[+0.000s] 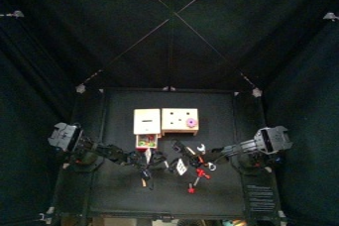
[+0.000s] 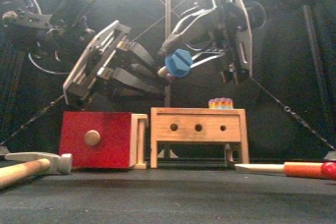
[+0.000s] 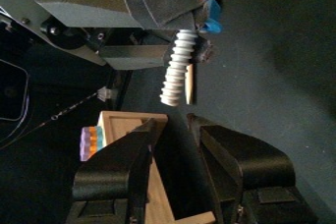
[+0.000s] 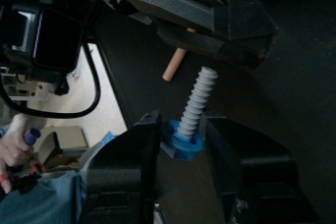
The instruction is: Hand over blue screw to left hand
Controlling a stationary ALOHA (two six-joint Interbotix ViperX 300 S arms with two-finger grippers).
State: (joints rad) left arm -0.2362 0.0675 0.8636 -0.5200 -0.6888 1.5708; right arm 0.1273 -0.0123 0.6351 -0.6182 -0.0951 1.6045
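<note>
Mid-air handover: my right gripper clamps the blue screw's head, threaded shaft aimed at my left gripper.

From above, both arms meet over the worktop in front of the wooden boxes. From the front, the screw hangs high between the arms, above the wooden stand, kept clear of the clutter. Left wrist: my jaws stand apart, just short of the white thread, ready to close. Right wrist: I hold only the blue head, leaving the shaft free for the take.
</note>
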